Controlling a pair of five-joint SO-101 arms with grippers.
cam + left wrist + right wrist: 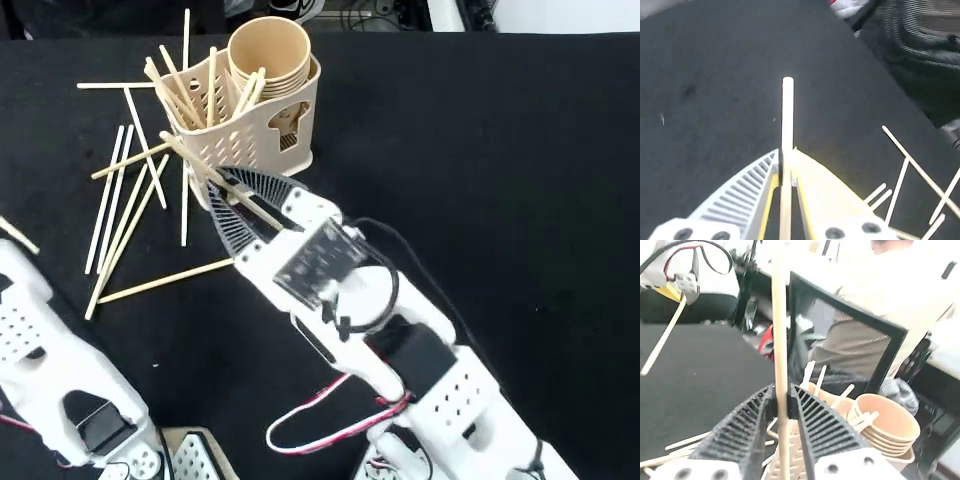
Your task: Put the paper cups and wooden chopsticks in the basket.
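Black matte table [500, 150], cloth-like. Basket [262, 135]: cream plastic, perforated walls. Paper cups [270, 50], smooth tan, stacked inside basket beside several leaning sticks.

Right gripper [782, 390]: black ribbed jaws clamped on pale wooden chopstick [780, 340], just beside basket, stick slanted toward rim. Likely lined up for drop-in.

Left gripper [785, 160]: white and yellow jaws pinched on second chopstick [787, 110], well apart from basket, probably awaiting turn.

Loose chopsticks [125, 215], thin and straight, scattered on table beside basket.

Paper cups [268, 50] sit in the basket [262, 132]; loose chopsticks [165, 280] lie left of it on the table [500, 150].
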